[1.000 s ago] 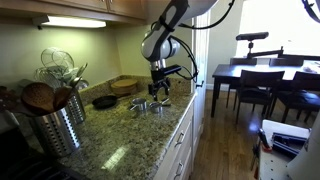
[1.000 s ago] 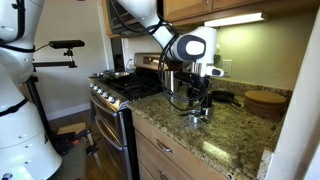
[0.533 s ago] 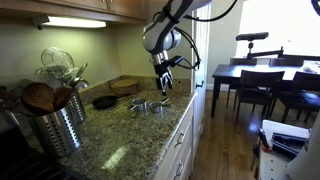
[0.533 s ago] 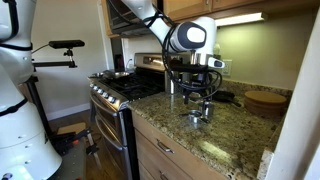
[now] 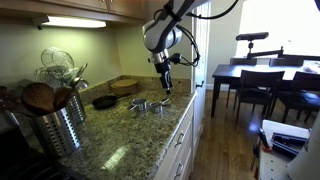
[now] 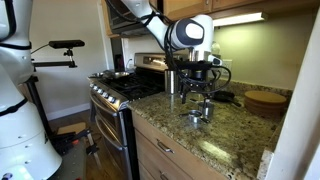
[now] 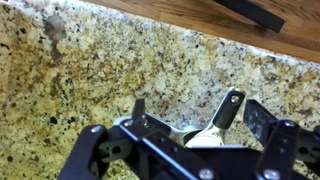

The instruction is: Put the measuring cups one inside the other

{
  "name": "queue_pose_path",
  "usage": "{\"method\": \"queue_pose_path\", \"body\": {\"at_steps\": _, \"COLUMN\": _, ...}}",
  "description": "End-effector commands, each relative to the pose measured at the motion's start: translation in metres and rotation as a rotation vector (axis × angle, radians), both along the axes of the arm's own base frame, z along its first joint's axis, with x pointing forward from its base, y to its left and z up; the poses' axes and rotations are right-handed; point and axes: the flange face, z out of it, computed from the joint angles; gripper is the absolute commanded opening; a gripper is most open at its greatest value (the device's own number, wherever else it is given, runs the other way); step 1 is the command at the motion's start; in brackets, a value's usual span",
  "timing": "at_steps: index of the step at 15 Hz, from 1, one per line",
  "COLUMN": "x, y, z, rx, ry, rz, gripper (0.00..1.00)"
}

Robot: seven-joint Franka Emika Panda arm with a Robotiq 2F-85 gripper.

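The measuring cups (image 5: 148, 105) are small shiny silver metal cups lying close together on the granite counter, also seen in the other exterior view (image 6: 197, 113). My gripper (image 5: 165, 84) hangs above them, open and empty, and also shows in an exterior view (image 6: 198, 93). In the wrist view the gripper (image 7: 197, 112) has its fingers spread. A cup with a flat dark-tipped handle (image 7: 224, 112) lies on the counter between them. The rest of the cups is hidden behind the gripper body.
A perforated steel utensil holder (image 5: 52, 126) stands at the near end of the counter. A small black pan (image 5: 104, 101) and a round, flat-topped wooden object (image 5: 126, 86) sit by the wall. A stove (image 6: 125, 90) adjoins the counter. A dining table and chairs (image 5: 262, 82) stand beyond.
My gripper has risen from just over the cups to higher above them. The cups have stayed on the counter.
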Motion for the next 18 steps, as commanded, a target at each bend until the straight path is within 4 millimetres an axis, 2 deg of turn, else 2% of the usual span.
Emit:
{"method": "queue_pose_path", "body": {"at_steps": 1, "x": 0.002, "y": -0.001, "z": -0.003, "rx": 0.006, "ry": -0.015, "rz": 0.032, "gripper": 1.00}}
{"method": "queue_pose_path", "body": {"at_steps": 10, "x": 0.011, "y": -0.016, "z": -0.030, "rx": -0.031, "ry": -0.049, "rz": 0.221, "gripper": 1.00}}
{"method": "queue_pose_path", "body": {"at_steps": 18, "x": 0.036, "y": -0.025, "z": -0.060, "rx": -0.043, "ry": -0.038, "rz": 0.386, "gripper": 1.00}}
